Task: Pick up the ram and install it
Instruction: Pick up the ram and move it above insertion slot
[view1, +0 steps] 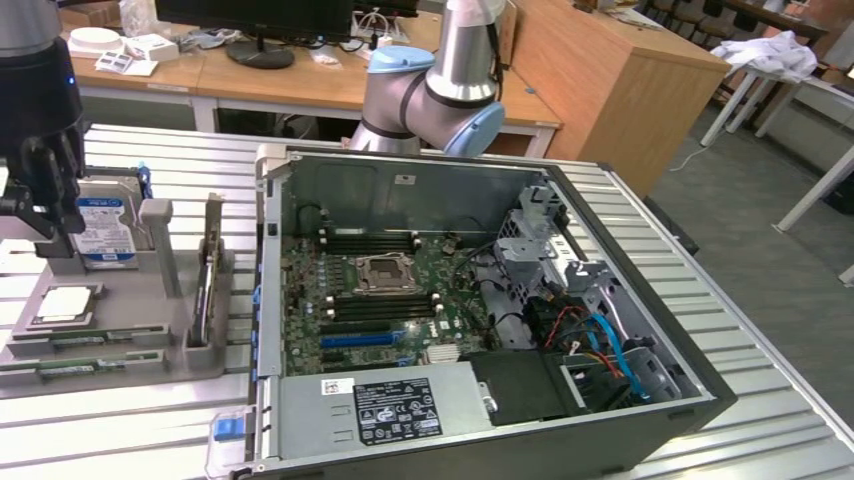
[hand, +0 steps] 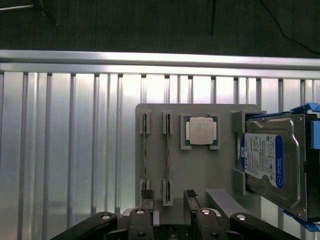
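Two ram sticks stand on edge in slots of the grey holder tray (hand: 200, 112): one ram stick (hand: 168, 159) lies in line with the gap between my fingers, the other ram stick (hand: 145, 150) is beside it. My gripper (hand: 168, 199) hovers above the tray's end, open, with nothing between its fingers (hand: 146, 196). In the exterior view the gripper (view1: 40, 212) hangs over the tray (view1: 134, 330) at that view's left, and the ram (view1: 70, 344) shows as thin green strips. The open computer case (view1: 641, 400) holds the motherboard (view1: 380, 300) with its dark memory slots (view1: 367, 240).
A square silver processor (hand: 201, 131) and a silver-and-blue hard drive (hand: 272, 160) sit on the same tray. The arm's base (view1: 434, 95) stands behind the case. The ribbed metal table (hand: 65, 150) ends at a rail, and desks stand beyond it.
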